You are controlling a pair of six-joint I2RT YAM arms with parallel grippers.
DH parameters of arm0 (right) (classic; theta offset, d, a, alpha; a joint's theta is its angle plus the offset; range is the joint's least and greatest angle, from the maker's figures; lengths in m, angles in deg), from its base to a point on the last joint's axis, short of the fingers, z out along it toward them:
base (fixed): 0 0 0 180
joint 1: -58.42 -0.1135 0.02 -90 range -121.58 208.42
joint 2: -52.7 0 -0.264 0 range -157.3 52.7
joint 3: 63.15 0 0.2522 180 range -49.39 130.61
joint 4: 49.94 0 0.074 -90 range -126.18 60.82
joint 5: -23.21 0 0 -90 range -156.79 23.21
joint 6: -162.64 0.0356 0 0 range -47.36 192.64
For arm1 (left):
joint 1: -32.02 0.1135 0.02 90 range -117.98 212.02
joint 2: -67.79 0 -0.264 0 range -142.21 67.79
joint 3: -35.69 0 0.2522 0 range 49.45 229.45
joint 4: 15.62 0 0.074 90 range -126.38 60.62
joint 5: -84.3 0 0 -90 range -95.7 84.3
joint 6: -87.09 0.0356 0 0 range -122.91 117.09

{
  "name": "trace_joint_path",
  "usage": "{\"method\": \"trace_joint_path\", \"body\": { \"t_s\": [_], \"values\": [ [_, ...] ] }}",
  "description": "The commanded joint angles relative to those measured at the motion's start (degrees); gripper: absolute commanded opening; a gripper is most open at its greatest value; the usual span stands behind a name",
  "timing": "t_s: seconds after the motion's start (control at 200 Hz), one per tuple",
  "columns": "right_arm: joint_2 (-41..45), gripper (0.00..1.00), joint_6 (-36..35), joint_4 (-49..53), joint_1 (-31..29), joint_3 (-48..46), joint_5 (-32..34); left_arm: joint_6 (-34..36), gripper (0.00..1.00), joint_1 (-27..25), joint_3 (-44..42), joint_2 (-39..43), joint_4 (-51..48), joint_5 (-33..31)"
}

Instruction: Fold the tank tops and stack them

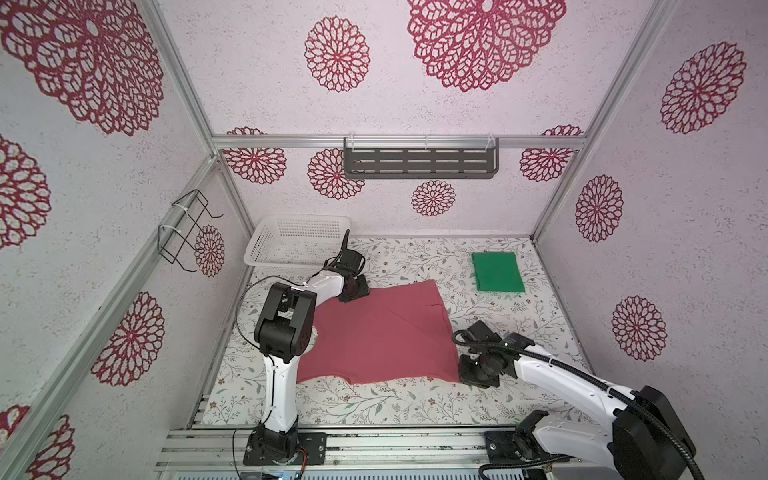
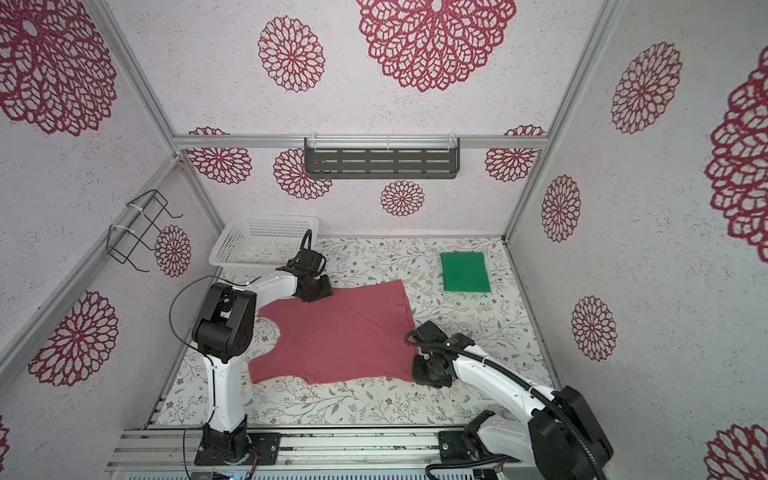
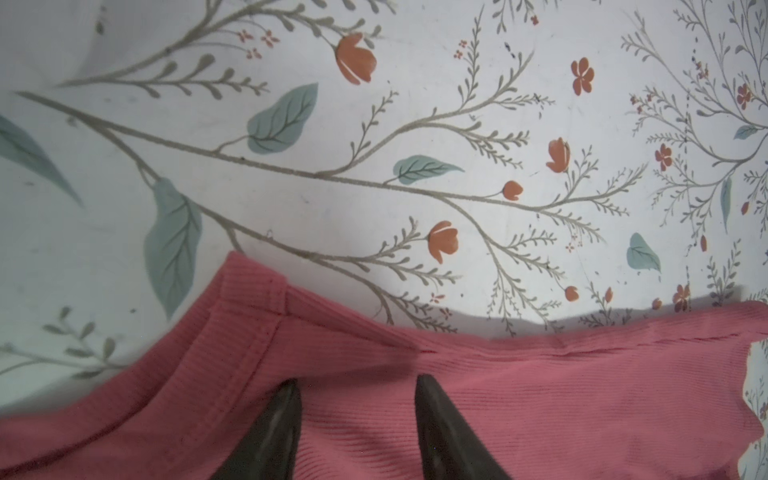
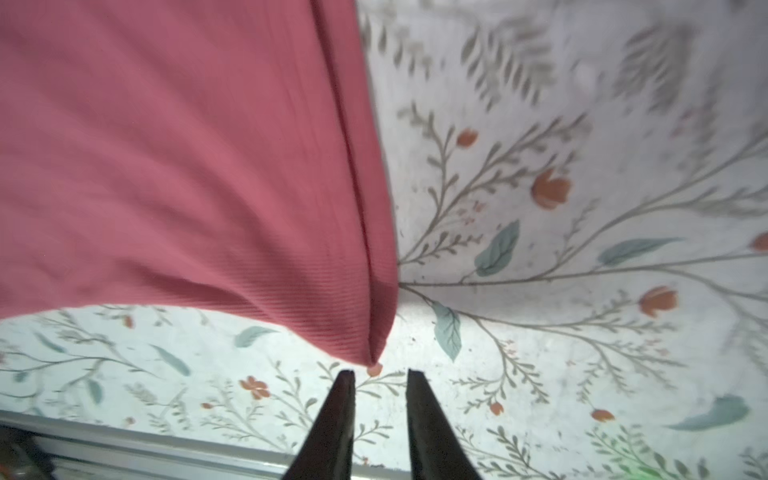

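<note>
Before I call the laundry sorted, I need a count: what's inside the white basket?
No garment shows inside the white basket: only its perforated floor and walls. The left arm covers its near right corner, so that bit is unseen.

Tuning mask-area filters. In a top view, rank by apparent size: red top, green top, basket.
Largest to smallest in a top view:
1. red top, spread flat, clearly the largest
2. basket
3. green top, folded, the smallest
The basket and green top both sit at the back, so nearness hardly skews this.
</note>
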State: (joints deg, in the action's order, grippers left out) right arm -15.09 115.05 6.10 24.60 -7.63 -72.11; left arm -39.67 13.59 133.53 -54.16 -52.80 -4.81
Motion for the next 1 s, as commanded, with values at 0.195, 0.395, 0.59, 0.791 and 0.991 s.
{"method": "trace_joint_path", "body": {
  "t_s": [0.195, 0.395, 0.59, 0.791, 0.991],
  "values": [
    [-17.19, 0.23, -18.17, -12.7, 6.08, 23.01, 11.59, 6.31, 0.61, -3.39, 1.31, 3.94, -8.24, 0.67],
    [-37.89, 0.16, -24.03, -21.03, 8.23, 37.61, 11.39, 5.77, 0.67, -5.9, -3.38, 17.76, -13.33, -3.83],
    [-50.94, 0.15, -25.28, -23.55, 9.28, 47.21, 10.39, -4.54, 0.63, -12.02, -20.58, 32.49, -12.21, -2.99],
    [-58.73, 0.14, -23.68, -24.61, 11.9, 52.11, 12.57, -21.54, 0.6, -21.14, -39.16, 41.51, -6.3, -1.35],
    [-62.66, 0.13, -19.87, -24.11, 14.79, 54.4, 14.62, -30.15, 0.6, -25.51, -52.01, 45.07, -4.35, -0.37]
  ]
}}
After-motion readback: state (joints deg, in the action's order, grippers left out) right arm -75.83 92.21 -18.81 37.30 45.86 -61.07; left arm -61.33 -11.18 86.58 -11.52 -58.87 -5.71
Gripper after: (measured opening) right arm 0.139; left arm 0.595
